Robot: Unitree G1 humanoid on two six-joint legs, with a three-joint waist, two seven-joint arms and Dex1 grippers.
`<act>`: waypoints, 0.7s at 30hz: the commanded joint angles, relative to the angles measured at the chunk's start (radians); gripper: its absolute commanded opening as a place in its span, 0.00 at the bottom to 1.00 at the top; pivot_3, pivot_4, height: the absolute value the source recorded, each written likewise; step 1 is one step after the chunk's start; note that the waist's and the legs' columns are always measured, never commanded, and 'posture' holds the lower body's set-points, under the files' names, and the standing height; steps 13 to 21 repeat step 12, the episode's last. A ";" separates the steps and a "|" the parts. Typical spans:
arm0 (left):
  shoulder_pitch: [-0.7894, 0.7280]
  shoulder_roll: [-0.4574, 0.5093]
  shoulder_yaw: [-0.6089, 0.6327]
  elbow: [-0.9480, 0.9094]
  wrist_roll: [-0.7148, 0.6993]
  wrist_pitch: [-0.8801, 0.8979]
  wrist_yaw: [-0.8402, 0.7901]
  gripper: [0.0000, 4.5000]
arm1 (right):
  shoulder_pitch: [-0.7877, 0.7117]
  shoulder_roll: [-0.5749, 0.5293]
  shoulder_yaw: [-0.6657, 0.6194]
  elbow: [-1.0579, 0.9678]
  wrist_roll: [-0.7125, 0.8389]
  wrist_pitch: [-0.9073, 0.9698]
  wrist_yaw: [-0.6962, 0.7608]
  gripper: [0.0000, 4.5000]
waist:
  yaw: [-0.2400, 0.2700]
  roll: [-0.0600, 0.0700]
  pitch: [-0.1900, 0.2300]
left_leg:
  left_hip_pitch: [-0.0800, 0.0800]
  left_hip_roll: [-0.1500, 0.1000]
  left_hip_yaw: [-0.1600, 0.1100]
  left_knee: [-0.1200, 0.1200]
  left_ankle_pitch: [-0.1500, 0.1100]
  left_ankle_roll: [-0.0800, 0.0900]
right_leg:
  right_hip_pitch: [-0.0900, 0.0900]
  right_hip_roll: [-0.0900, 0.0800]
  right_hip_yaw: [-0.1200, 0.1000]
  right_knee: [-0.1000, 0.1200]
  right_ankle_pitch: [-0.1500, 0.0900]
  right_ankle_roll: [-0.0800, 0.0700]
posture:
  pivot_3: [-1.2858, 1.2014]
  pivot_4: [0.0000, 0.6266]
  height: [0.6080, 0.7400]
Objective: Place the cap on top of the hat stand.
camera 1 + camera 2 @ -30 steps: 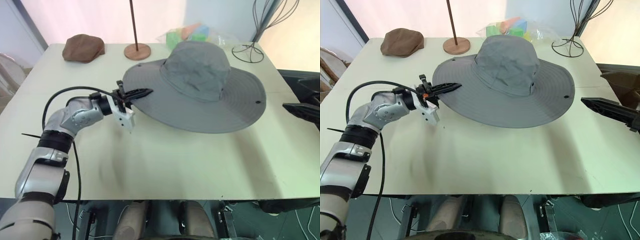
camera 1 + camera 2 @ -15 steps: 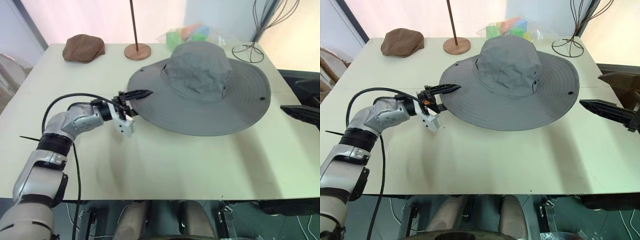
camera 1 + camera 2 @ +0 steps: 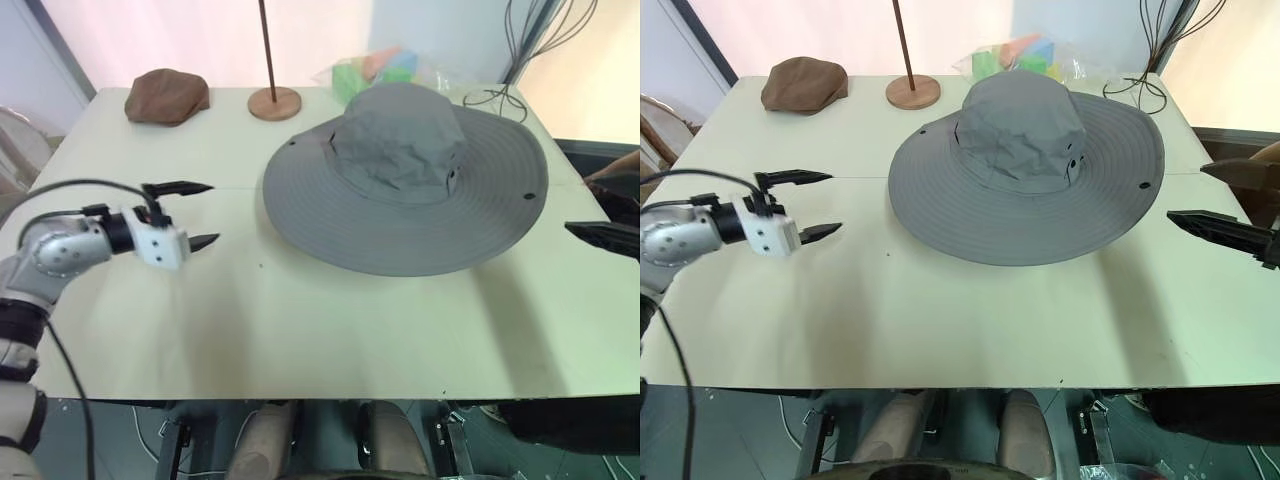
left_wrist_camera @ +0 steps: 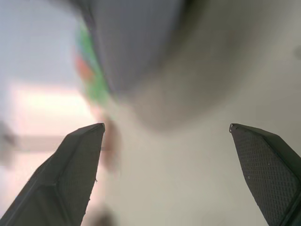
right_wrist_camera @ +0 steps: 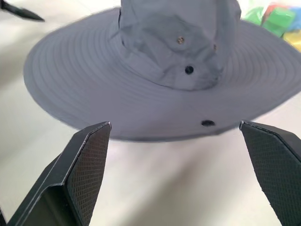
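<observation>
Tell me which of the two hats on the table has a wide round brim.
The grey cap in the table's middle; its stitched brim spreads all around. The small brown flat cap at the far left corner has none.

One bench [image 3: 300, 330] carries everything. On it are two pieces of headwear: one grey wide-brimmed sun hat [image 3: 405, 175] at upper centre and one brown flat cap [image 3: 167, 96] at upper left. One thin pole with a round reddish base [image 3: 274, 102] stands at the top, one bag of coloured blocks [image 3: 380, 68] beside it. Two robot hands show, the left hand [image 3: 190, 214] and the right hand [image 5: 176, 136].
</observation>
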 commanded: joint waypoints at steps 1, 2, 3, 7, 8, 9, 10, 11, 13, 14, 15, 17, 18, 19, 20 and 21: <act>-0.059 0.060 0.137 -0.122 -0.372 0.575 -0.294 0.99 | -0.021 -0.042 0.018 0.069 -0.033 -0.058 0.042 1.00 | 0.001 0.000 0.000 | 0.000 0.000 0.000 0.000 0.000 0.000 | 0.000 0.000 0.000 0.000 0.000 0.000 | 0.52 0.24 1.00; -0.088 0.073 0.167 -0.156 -0.461 0.737 -0.355 0.99 | -0.032 -0.049 0.031 0.088 -0.036 -0.067 0.050 1.00 | 0.000 0.000 0.000 | 0.000 0.000 0.000 0.000 0.000 0.000 | 0.000 0.000 0.000 0.000 0.000 0.000 | 0.52 0.24 1.00; -0.122 0.097 0.188 -0.186 -0.542 0.907 -0.417 0.99 | -0.047 -0.059 0.045 0.108 -0.040 -0.077 0.059 1.00 | -0.002 -0.001 0.000 | 0.000 0.000 0.000 0.000 0.000 0.000 | 0.000 0.000 0.000 0.000 0.000 0.000 | 0.52 0.24 1.00; -0.264 0.148 0.244 -0.234 -0.679 1.231 -0.585 0.99 | -0.124 -0.104 0.107 0.190 -0.046 -0.104 0.096 1.00 | -0.021 0.000 0.000 | 0.000 0.000 0.000 0.000 0.000 0.000 | 0.000 0.001 0.000 0.000 -0.001 0.001 | 0.52 0.24 1.00; -0.296 0.150 0.249 -0.234 -0.681 1.264 -0.610 0.99 | -0.146 -0.114 0.122 0.210 -0.045 -0.108 0.103 1.00 | -0.025 0.000 0.000 | 0.000 0.000 0.000 -0.001 0.000 0.000 | 0.000 0.001 0.000 0.000 -0.001 0.001 | 0.52 0.24 1.00; -0.327 0.149 0.248 -0.231 -0.670 1.283 -0.630 0.99 | -0.172 -0.121 0.139 0.227 -0.042 -0.109 0.107 1.00 | -0.028 0.001 0.000 | 0.000 0.000 0.000 -0.002 0.000 0.000 | 0.000 0.001 0.000 0.000 -0.001 0.001 | 0.52 0.24 1.00; -0.350 0.146 0.247 -0.228 -0.654 1.288 -0.644 0.99 | -0.195 -0.125 0.155 0.240 -0.040 -0.110 0.110 1.00 | -0.032 0.002 0.000 | 0.001 0.000 0.000 -0.002 0.000 0.000 | 0.000 0.001 0.000 0.000 -0.001 0.001 | 0.52 0.24 1.00; -0.369 0.144 0.242 -0.225 -0.632 1.286 -0.657 0.99 | -0.214 -0.127 0.168 0.249 -0.039 -0.110 0.114 1.00 | -0.036 0.002 0.000 | 0.002 0.001 0.001 -0.003 0.000 0.000 | 0.000 0.001 0.001 0.000 -0.001 0.001 | 0.52 0.24 1.00; -0.381 0.141 0.237 -0.223 -0.612 1.280 -0.667 0.99 | -0.227 -0.127 0.180 0.255 -0.039 -0.112 0.117 1.00 | -0.036 0.002 0.000 | 0.002 0.001 0.001 -0.003 0.000 0.000 | 0.000 0.001 0.001 0.000 -0.001 0.001 | 0.52 0.24 1.00; -0.381 0.141 0.237 -0.223 -0.612 1.280 -0.667 0.99 | -0.227 -0.127 0.180 0.255 -0.039 -0.112 0.117 1.00 | -0.036 0.002 0.000 | 0.002 0.001 0.001 -0.003 0.000 0.000 | 0.000 0.001 0.001 0.000 -0.001 0.001 | 0.52 0.24 1.00; -0.381 0.141 0.237 -0.223 -0.612 1.280 -0.667 0.99 | -0.227 -0.127 0.180 0.255 -0.039 -0.112 0.117 1.00 | -0.036 0.002 0.000 | 0.002 0.001 0.001 -0.003 0.000 0.000 | 0.000 0.001 0.001 0.000 -0.001 0.001 | 0.52 0.24 1.00; -0.381 0.141 0.237 -0.223 -0.612 1.280 -0.667 0.99 | -0.227 -0.127 0.180 0.255 -0.039 -0.112 0.117 1.00 | -0.036 0.002 0.000 | 0.002 0.001 0.001 -0.003 0.000 0.000 | 0.000 0.001 0.001 0.000 -0.001 0.001 | 0.52 0.24 1.00; -0.381 0.141 0.237 -0.223 -0.612 1.280 -0.667 0.99 | -0.227 -0.127 0.180 0.255 -0.039 -0.112 0.117 1.00 | -0.036 0.002 0.000 | 0.002 0.001 0.001 -0.003 0.000 0.000 | 0.000 0.001 0.001 0.000 -0.001 0.001 | 0.52 0.24 1.00; -0.381 0.141 0.237 -0.223 -0.612 1.280 -0.667 0.99 | -0.227 -0.127 0.180 0.255 -0.039 -0.112 0.117 1.00 | -0.036 0.002 0.000 | 0.002 0.001 0.001 -0.003 0.000 0.000 | 0.000 0.001 0.001 0.000 -0.001 0.001 | 0.52 0.24 1.00; -0.381 0.141 0.237 -0.223 -0.612 1.280 -0.667 0.99 | -0.227 -0.127 0.180 0.255 -0.039 -0.112 0.117 1.00 | -0.036 0.002 0.000 | 0.002 0.001 0.001 -0.003 0.000 0.000 | 0.000 0.001 0.001 0.000 -0.001 0.001 | 0.52 0.24 1.00; -0.381 0.141 0.237 -0.223 -0.612 1.280 -0.667 0.99 | -0.227 -0.127 0.180 0.255 -0.039 -0.112 0.117 1.00 | -0.036 0.002 0.000 | 0.002 0.001 0.001 -0.003 0.000 0.000 | 0.000 0.001 0.001 0.000 -0.001 0.001 | 0.52 0.24 1.00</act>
